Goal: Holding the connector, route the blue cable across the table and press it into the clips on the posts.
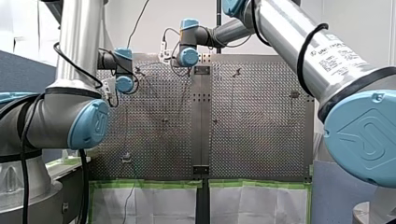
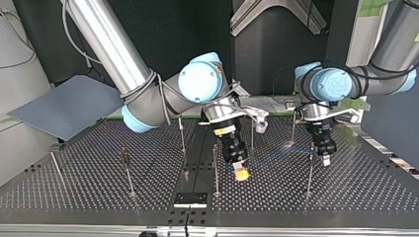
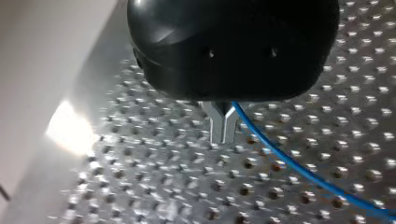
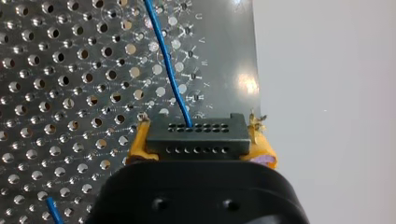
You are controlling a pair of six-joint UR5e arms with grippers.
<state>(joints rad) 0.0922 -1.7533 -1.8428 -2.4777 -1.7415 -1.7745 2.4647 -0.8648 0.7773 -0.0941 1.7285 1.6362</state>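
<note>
perforated bench (image 2: 99, 197) before dark walls (image 2: 168, 24); your right pincer (image 4: 200, 134) clamps the connector (image 4: 196, 142), left pincer (image 3: 222, 135) pinched narrow beside the blue cable (image 3: 289, 163); thin posts (image 2: 216, 168) hard to make out.

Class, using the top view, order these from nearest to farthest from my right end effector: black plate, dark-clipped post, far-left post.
1. black plate, table's near edge
2. dark-clipped post, further left
3. far-left post, by the table's side
</note>
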